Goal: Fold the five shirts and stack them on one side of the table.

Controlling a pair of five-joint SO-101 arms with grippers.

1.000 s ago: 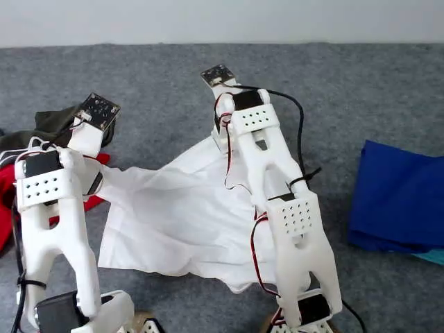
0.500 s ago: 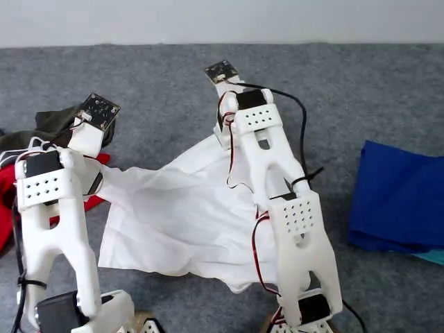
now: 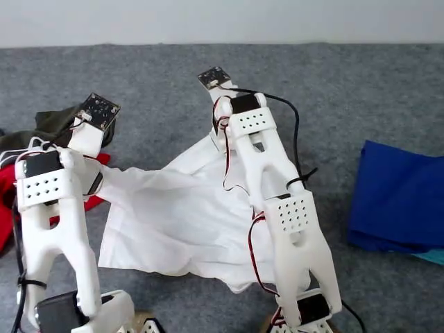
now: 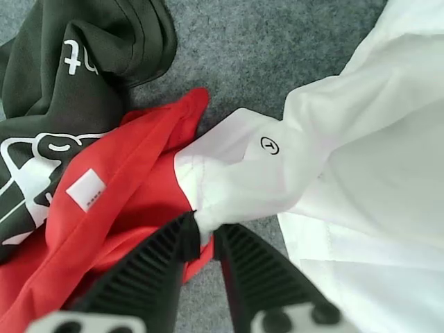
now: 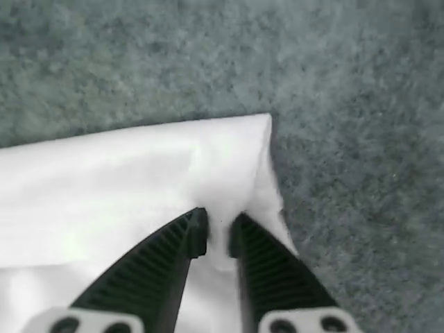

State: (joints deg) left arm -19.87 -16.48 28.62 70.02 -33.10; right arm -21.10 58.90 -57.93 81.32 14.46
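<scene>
A white shirt lies spread and rumpled on the grey table between the two arms. My left gripper is shut on the edge of its sleeve, beside a red shirt and a dark green shirt. My right gripper is closing on the white shirt's far corner. In the high view the left arm stands at the left, the right arm in the middle. A folded blue shirt lies at the right.
The red shirt and dark green shirt are heaped at the table's left edge. A light blue cloth peeks from under the blue shirt. Bare grey carpet stretches across the back.
The right arm's wrist has shifted slightly to the left with the white shirt's corner between its closing fingers. The left arm has kept still.
</scene>
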